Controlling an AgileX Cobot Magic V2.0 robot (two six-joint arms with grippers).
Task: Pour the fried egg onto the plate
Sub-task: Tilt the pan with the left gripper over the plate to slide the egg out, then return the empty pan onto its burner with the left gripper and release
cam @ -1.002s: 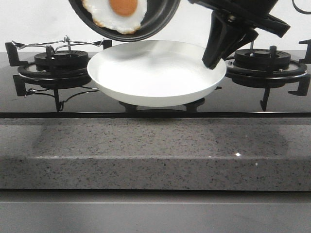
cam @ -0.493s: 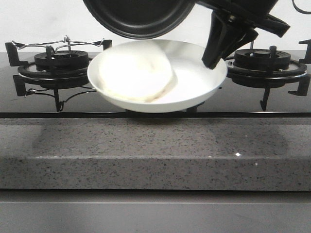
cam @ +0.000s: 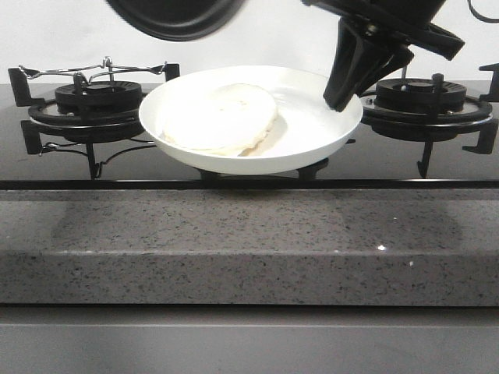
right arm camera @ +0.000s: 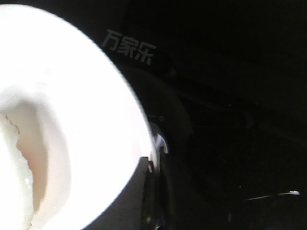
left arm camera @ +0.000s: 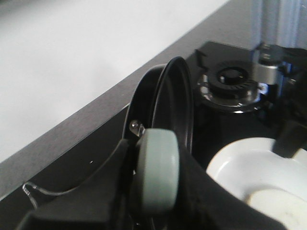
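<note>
Notably, the pale cream flat fried egg [cam: 220, 118] lies in the glossy white round plate [cam: 312, 136], left of the right gripper [cam: 343, 100] clamped on its right rim.

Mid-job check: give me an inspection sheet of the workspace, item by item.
Surface: black glass hob behind a speckled stone counter edge.
Job's things: fried egg lies pale side up in the plate; frying pan is raised and tilted.
Clutter: nothing seen.
Grippers: right gripper grips the plate's rim; left gripper is shut on the pan handle.
Cables: one at the top right corner.
Surroundings: burners either side, white wall.
</note>
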